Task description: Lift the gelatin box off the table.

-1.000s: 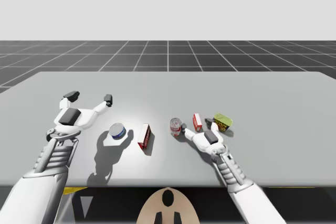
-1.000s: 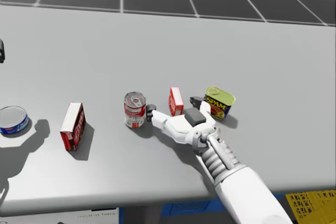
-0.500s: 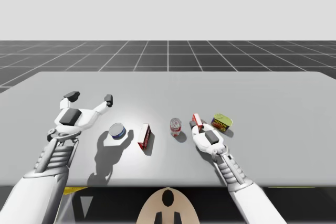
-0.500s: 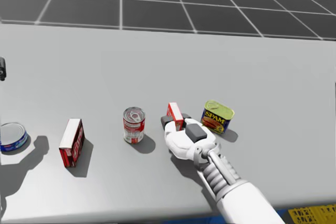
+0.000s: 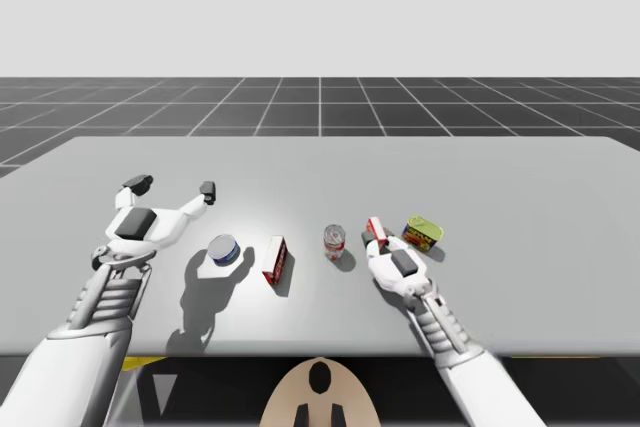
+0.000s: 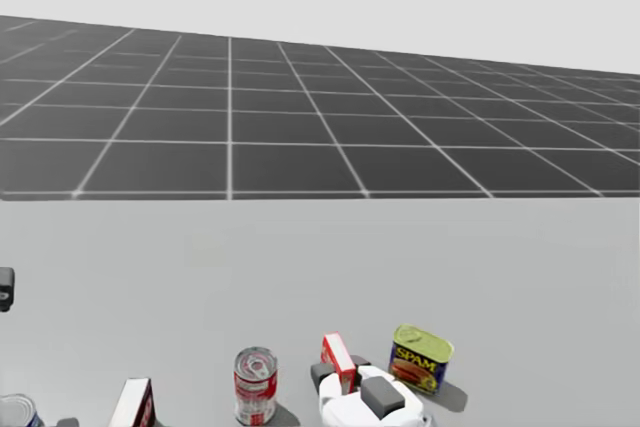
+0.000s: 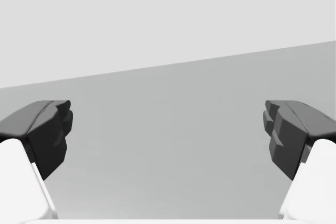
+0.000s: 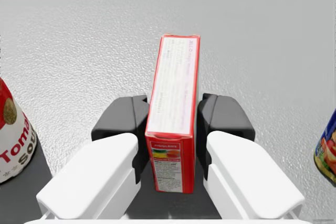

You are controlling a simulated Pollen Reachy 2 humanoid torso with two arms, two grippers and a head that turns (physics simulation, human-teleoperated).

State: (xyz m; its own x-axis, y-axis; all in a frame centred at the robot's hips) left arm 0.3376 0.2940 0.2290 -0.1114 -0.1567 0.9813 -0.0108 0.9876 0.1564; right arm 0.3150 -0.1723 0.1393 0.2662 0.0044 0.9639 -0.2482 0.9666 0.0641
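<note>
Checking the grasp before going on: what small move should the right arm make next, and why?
Probably raise my right gripper straight up. Both its fingers press the small red box from two sides, the box seems to rest on the table, and a red-and-white can stands close beside.
</note>
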